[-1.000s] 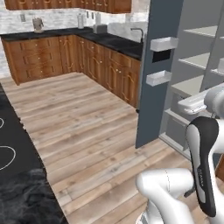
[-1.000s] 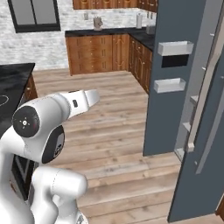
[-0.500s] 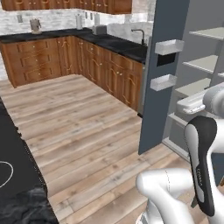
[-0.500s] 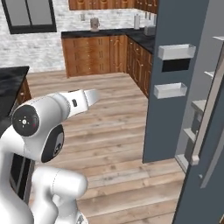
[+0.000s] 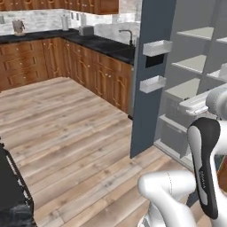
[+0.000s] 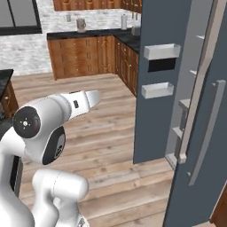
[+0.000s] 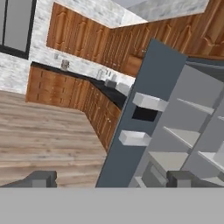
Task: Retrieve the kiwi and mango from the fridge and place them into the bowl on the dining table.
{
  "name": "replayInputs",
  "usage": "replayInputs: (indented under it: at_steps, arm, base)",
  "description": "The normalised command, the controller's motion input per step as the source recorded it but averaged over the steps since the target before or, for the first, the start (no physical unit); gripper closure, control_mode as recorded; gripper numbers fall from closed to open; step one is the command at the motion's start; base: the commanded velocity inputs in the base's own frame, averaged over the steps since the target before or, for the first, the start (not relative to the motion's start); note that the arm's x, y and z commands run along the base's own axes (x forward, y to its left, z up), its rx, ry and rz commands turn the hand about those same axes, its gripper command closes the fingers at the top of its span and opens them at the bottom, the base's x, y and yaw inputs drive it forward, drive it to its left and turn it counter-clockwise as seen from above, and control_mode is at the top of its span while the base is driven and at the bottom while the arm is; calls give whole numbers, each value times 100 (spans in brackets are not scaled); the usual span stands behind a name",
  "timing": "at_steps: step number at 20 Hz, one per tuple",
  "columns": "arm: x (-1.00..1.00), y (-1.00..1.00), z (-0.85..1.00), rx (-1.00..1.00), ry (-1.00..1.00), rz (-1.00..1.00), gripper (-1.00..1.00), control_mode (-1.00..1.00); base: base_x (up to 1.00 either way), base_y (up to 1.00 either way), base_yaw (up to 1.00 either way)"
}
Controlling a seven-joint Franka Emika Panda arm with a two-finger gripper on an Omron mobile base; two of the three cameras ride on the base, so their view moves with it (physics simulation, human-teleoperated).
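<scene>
The stove counter [image 5: 13, 195] shows as a black marble corner at the lower left of the left base view, smaller there than a second ago, since the base has rolled on toward the fridge and both base pictures have shifted with it. Wooden cabinets [image 5: 40, 57] under a black wall counter [image 5: 88, 41] run along the far wall, across a bare plank floor [image 5: 75, 128]. To the right stands the fridge [image 5: 153, 75], slate-grey, its near door swung open edge-on with two white door bins [image 5: 156, 47] on its inner face, now nearer and larger than before. Beyond the door, pale grey shelves [image 5: 195, 64] sit exposed; whether the kiwi or mango lies on them cannot be made out. In the right base view the second door carries a long pale handle [image 6: 206, 133]. The arm [image 6: 42, 133] keeps the same folded pose relative to the base as a second ago. In the hand view the gripper [image 7: 111, 178] points at the open fridge, its dark fingertips [image 7: 41, 178] spread wide apart with nothing between them.
</scene>
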Motion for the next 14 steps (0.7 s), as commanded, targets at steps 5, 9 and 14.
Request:
replayInputs:
  at_steps: [5, 9, 14]
  arm:
    - [0, 0, 0, 0, 0, 0, -100, 100]
    - [0, 0, 0, 0, 0, 0, -100, 100]
    - [0, 0, 0, 0, 0, 0, -100, 100]
  base:
    - [35, -12, -27]
    - [51, -4, -30]
    - [61, -3, -32]
